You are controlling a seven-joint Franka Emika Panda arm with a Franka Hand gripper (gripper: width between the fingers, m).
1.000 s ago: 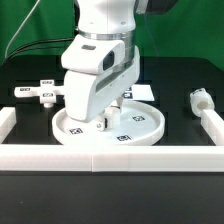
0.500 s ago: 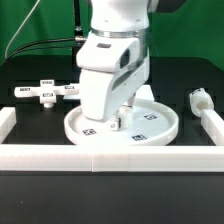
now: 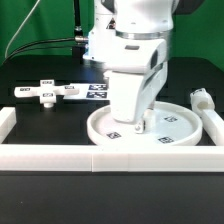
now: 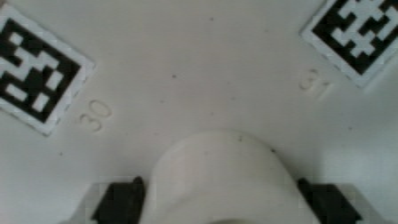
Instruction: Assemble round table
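Observation:
The large white round disc [image 3: 165, 128] lies flat on the black table at the exterior view's right, near the front rail. My gripper [image 3: 139, 124] reaches down onto the disc's middle. In the wrist view my gripper [image 4: 222, 205] has its dark fingers [image 4: 121, 200] on either side of a rounded white raised part of the disc [image 4: 196, 90], between two square tags, and appears shut on it. The cross-shaped foot piece [image 3: 45, 92] lies at the left. The short post [image 3: 200, 100] lies at the right, beyond the disc.
White border rails run along the front [image 3: 100, 152], the left [image 3: 8, 122] and the right [image 3: 213, 126]. The marker board [image 3: 97, 91] lies behind the arm, partly hidden by it.
The gripper and the round disc have moved together to the exterior view's right, from about the centre to near the right rail. The foot piece and post have not moved.

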